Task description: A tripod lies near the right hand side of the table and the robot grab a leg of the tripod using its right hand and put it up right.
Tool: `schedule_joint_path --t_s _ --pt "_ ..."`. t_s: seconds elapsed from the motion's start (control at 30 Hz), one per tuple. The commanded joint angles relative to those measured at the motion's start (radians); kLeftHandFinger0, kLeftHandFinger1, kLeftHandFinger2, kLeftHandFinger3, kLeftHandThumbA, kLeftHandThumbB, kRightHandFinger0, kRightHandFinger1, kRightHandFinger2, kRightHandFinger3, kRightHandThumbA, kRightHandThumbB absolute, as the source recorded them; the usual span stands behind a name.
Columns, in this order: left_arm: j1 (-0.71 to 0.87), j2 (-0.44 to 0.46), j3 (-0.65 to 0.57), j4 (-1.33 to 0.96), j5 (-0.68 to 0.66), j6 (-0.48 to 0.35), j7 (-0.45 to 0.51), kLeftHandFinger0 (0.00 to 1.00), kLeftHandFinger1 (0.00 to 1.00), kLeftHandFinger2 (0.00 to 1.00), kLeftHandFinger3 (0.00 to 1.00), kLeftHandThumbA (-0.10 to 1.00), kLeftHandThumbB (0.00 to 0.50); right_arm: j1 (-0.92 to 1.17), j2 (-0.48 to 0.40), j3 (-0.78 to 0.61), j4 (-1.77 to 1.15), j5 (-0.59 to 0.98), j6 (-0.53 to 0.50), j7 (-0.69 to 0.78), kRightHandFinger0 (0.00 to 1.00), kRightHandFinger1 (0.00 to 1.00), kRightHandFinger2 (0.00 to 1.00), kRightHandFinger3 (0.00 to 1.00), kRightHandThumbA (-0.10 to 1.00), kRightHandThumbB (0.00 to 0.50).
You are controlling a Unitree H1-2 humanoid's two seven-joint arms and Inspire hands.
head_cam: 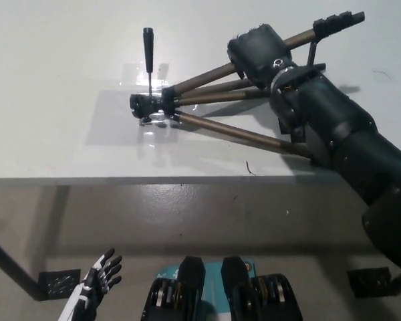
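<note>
The tripod (207, 100) is laid long from left to right, and its far leg (207, 72) is covered by the black right hand (257, 53), though a grasp cannot be told.

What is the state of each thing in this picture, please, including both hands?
Black and bronze metal tripod: lying on its side, legs spread, head toward the robot's left.
Thin black pan handle: sticking out from the tripod's head.
Black right hand: over the far tripod leg; grip cannot be seen.
White left hand: resting low, below the table, fingers apart, empty.
White table: bearing the tripod.
</note>
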Motion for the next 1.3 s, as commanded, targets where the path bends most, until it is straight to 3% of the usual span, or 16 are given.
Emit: schedule_joint_path --t_s 0.0,0.1,0.17,0.3,0.47,0.7,0.8,0.87,1.03,1.2,1.27 --pt "-0.003 0.019 -0.009 -0.037 0.028 -0.025 -0.007 1.0 1.0 1.0 1.0 1.0 0.289 -0.153 -0.031 -0.309 -0.083 0.262 -0.129 -0.267 0.0 0.2 0.69 0.47 -0.1 0.059" --pt "-0.001 0.017 -0.01 -0.036 0.033 -0.026 -0.005 1.0 1.0 1.0 1.0 1.0 0.284 -0.18 -0.025 -0.434 -0.098 0.316 -0.139 -0.273 0.0 0.27 0.73 0.7 -0.1 0.052" --pt "0.007 0.015 -0.011 -0.036 0.035 -0.023 -0.003 1.0 1.0 1.0 1.0 1.0 0.294 -0.194 -0.021 -0.511 -0.106 0.35 -0.148 -0.264 0.0 0.25 0.68 0.66 -0.1 0.046" --pt "0.017 0.014 -0.012 -0.034 0.046 -0.029 0.0 1.0 1.0 1.0 1.0 1.0 0.299 -0.211 -0.01 -0.614 -0.124 0.359 -0.14 -0.267 0.0 0.12 0.53 0.53 -0.1 0.061" --pt "0.021 0.011 -0.014 -0.029 0.05 -0.046 0.0 1.0 1.0 1.0 1.0 1.0 0.289 -0.214 0.0 -0.695 -0.123 0.365 -0.158 -0.289 0.0 0.1 0.55 0.56 -0.1 0.038" --pt "0.034 0.008 -0.015 -0.032 0.059 -0.047 0.004 1.0 1.0 1.0 1.0 1.0 0.298 -0.173 0.041 -0.798 -0.134 0.421 -0.122 -0.296 0.0 0.01 0.43 0.42 -0.09 0.059" --pt "0.035 0.007 -0.013 -0.033 0.049 -0.049 -0.002 1.0 1.0 1.0 1.0 1.0 0.293 -0.152 0.053 -0.819 -0.128 0.441 -0.143 -0.305 0.0 0.02 0.43 0.43 -0.09 0.051" --pt "0.035 0.004 -0.011 -0.028 0.044 -0.058 -0.001 1.0 1.0 1.0 1.0 1.0 0.292 -0.126 0.068 -0.829 -0.114 0.454 -0.162 -0.322 0.0 0.09 0.51 0.47 -0.1 0.058" --pt "0.037 0.002 -0.011 -0.032 0.046 -0.053 0.002 1.0 1.0 1.0 1.0 1.0 0.301 -0.094 0.087 -0.839 -0.078 0.488 -0.203 -0.332 0.0 0.08 0.49 0.45 -0.1 0.063" --pt "0.034 0.002 -0.009 -0.025 0.039 -0.064 -0.001 1.0 1.0 1.0 1.0 1.0 0.284 -0.05 0.12 -0.842 -0.006 0.516 -0.269 -0.368 0.0 0.0 0.33 0.34 -0.1 0.057" --pt "0.035 0.001 -0.009 -0.025 0.041 -0.063 0.001 1.0 1.0 1.0 1.0 1.0 0.291 -0.036 0.129 -0.838 0.011 0.522 -0.281 -0.375 0.0 0.0 0.33 0.35 -0.1 0.053"
